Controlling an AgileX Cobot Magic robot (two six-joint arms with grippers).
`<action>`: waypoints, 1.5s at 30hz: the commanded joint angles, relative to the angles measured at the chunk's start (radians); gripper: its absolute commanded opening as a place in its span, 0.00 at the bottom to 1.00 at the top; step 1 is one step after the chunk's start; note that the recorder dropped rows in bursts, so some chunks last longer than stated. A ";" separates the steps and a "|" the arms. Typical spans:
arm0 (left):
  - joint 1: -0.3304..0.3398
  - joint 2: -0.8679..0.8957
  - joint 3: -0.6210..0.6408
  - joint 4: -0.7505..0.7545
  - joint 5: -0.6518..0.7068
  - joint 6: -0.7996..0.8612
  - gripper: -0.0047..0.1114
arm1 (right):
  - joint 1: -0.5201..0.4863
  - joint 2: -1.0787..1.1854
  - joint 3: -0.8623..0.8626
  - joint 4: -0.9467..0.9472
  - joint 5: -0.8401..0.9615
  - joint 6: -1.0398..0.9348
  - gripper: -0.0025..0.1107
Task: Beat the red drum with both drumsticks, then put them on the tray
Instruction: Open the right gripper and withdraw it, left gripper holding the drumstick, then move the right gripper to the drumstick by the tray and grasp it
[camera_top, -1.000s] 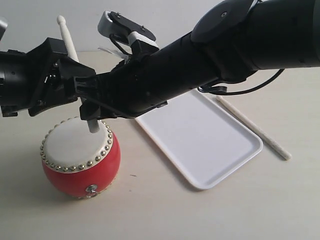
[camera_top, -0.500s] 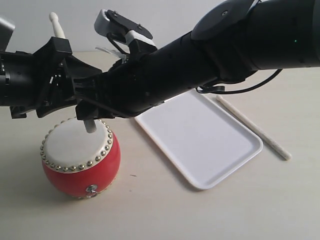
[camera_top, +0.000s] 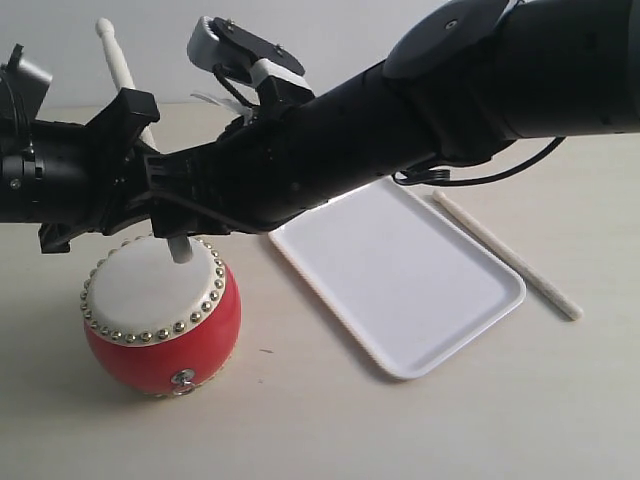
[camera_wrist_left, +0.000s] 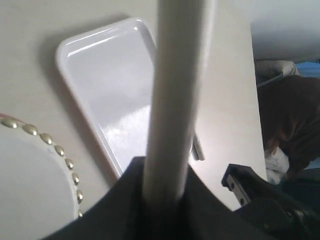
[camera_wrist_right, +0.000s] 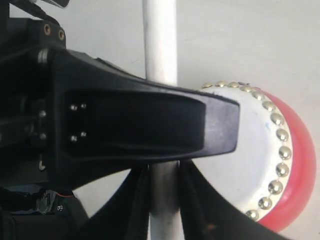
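The red drum (camera_top: 165, 345) (camera_wrist_right: 295, 165), with a cream skin ringed by gold studs, stands at the front left. One drumstick (camera_top: 118, 62) rises steeply above it. Its lower end (camera_top: 181, 250) is at the skin; I cannot tell if it touches. My left gripper (camera_top: 148, 150) (camera_wrist_left: 162, 175) is shut on this stick (camera_wrist_left: 175, 90). My right gripper (camera_top: 175, 215) (camera_wrist_right: 162, 190) reaches across from the right and is shut on what looks like the same stick (camera_wrist_right: 160, 45), lower down. The second drumstick (camera_top: 510, 258) (camera_wrist_left: 198, 149) lies on the table beside the white tray (camera_top: 400, 280) (camera_wrist_left: 110, 85).
The right arm (camera_top: 420, 110) spans the scene above the tray's far end. A black cable (camera_top: 470, 182) loops under it near the tray's far end. The table is pale beige.
The held stick's upper tip has swung left and the left gripper has shifted right. Its lower end stays on the drum skin. The right arm barely moved.
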 joint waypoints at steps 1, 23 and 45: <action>-0.003 0.002 -0.003 -0.029 -0.009 0.012 0.04 | -0.003 -0.006 -0.006 0.003 0.007 -0.013 0.02; 0.084 0.002 -0.003 -0.036 0.007 0.065 0.04 | -0.003 -0.119 -0.006 -0.135 0.126 0.088 0.50; 0.229 -0.088 0.025 0.170 0.132 0.124 0.04 | -0.475 -0.117 -0.006 -1.426 0.386 0.634 0.27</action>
